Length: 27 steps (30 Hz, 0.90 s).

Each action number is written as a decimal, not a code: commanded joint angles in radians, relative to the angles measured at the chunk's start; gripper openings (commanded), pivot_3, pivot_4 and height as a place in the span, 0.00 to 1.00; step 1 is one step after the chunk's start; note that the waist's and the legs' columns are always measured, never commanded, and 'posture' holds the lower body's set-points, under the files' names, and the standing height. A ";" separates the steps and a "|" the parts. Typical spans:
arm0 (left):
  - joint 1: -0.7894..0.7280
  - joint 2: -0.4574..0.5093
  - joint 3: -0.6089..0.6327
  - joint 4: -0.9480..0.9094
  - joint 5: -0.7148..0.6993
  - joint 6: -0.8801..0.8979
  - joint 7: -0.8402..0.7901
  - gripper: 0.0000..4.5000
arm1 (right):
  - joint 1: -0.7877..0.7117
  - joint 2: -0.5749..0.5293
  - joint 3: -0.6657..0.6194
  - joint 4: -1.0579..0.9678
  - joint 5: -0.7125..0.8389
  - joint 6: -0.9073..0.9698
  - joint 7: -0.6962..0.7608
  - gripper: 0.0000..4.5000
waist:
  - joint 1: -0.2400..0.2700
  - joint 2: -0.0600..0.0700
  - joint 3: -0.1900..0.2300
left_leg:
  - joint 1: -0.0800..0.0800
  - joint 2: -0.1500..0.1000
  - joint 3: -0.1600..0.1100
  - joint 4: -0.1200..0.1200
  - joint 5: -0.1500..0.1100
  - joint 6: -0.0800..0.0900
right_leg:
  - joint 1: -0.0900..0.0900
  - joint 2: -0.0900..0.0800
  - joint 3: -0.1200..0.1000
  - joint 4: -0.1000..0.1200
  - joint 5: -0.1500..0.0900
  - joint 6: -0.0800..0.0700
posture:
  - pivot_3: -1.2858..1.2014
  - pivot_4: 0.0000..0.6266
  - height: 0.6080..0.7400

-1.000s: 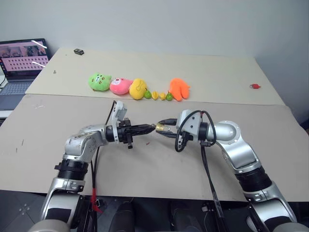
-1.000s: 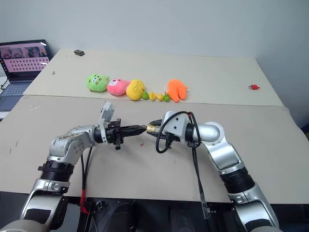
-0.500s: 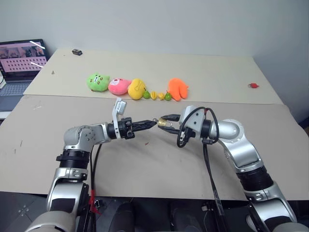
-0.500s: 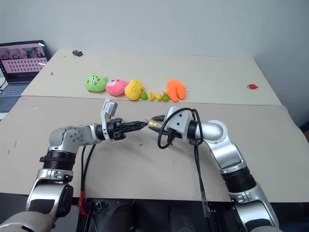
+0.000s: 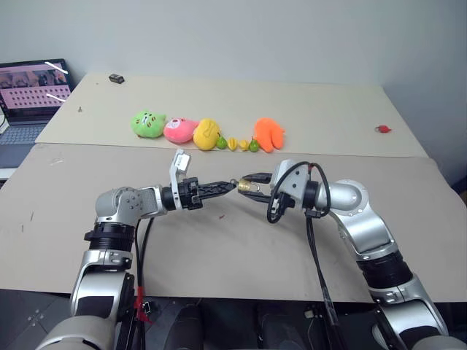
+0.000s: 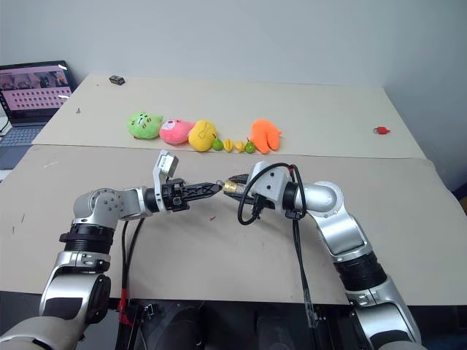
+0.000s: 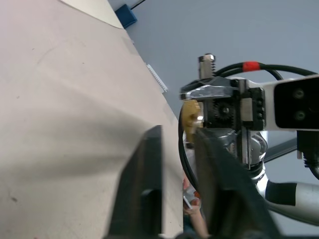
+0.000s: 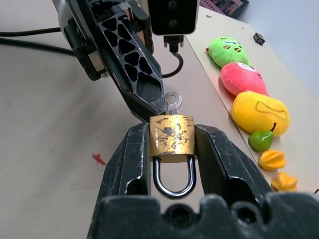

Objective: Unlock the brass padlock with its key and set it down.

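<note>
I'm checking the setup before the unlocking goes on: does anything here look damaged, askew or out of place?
The brass padlock, clamped in the right gripper, has scuffed, patchy plating on its face; its shackle looks closed. The key sticks out of it beside the left gripper. A small red scrap lies on the table. Nothing else stands out.

The two grippers meet above the middle of the near table [image 5: 219, 255], the left gripper [image 5: 228, 187] on the left and the right gripper [image 5: 252, 184] on the right. The brass padlock [image 8: 172, 139] sits between the right gripper's fingers, shackle toward the wrist. The key [image 8: 172, 103] stands out of its far end, just beside the left gripper's tip. Behind them a row of plush toys [image 5: 208, 133] lies on the far table [image 5: 328, 109]. A laptop [image 5: 33, 91] stands far left.
</note>
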 commanded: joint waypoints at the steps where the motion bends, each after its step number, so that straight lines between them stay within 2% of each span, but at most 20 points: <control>1: -0.035 0.033 0.049 -0.015 0.002 -0.025 0.000 0.46 | 0.013 -0.006 0.015 -0.046 0.020 0.001 0.029 0.21 | 0.000 0.000 0.000 | 0.000 0.000 0.000 0.000 0.000 0.000 | 0.000 0.000 0.000 0.000 0.000 0.000 | 0.52 0.24 0.86; 11: -0.048 0.013 0.093 -0.039 -0.038 -0.010 0.027 0.46 | 0.014 -0.005 0.016 -0.043 0.020 0.002 0.030 0.21 | 0.000 0.000 0.000 | 0.000 0.000 0.000 0.000 0.000 0.000 | 0.000 0.000 0.000 0.000 0.000 0.000 | 0.52 0.24 0.86; 19: -0.098 -0.014 0.193 -0.052 -0.191 0.211 0.093 0.46 | 0.012 -0.004 0.018 -0.039 0.022 0.002 0.037 0.21 | 0.000 -0.001 0.001 | 0.000 0.000 0.000 0.000 0.000 0.000 | 0.000 0.000 0.000 0.000 0.000 0.000 | 0.52 0.24 0.86; 27: -0.056 0.013 0.161 -0.130 -0.219 0.309 0.080 0.46 | 0.006 0.000 0.019 -0.033 0.021 -0.001 0.040 0.21 | -0.001 -0.001 0.001 | 0.000 0.000 0.000 0.000 0.000 0.000 | 0.000 0.000 0.000 0.000 0.000 0.000 | 0.52 0.24 0.86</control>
